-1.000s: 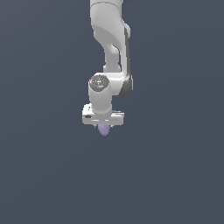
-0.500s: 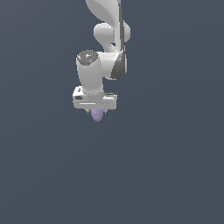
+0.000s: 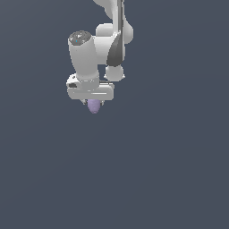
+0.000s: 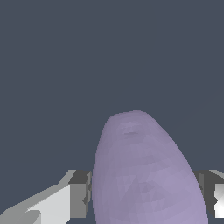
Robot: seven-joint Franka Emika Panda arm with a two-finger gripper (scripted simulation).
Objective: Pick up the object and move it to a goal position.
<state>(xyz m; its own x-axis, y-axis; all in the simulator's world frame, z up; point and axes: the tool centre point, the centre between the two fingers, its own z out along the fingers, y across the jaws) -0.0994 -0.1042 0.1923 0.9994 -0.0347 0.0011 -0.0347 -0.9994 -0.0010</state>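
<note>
White gripper (image 3: 93,104) at the end of the arm (image 3: 96,49), pointing straight down and clamped on the lavender egg (image 3: 93,106). Exterior view: the egg hangs directly beneath the gripper's wide white body, its rounded lower end projecting below the short dark fingers, which are only partly visible on either side of it. Wrist view: the egg (image 4: 146,175) fills the space between the two fingers (image 4: 81,192), one pressed against each flank, its narrower end pointing away from the gripper. Around and beneath the gripper lies only a plain dark grey-blue background (image 3: 170,170), with no surface edge that can be made out.
</note>
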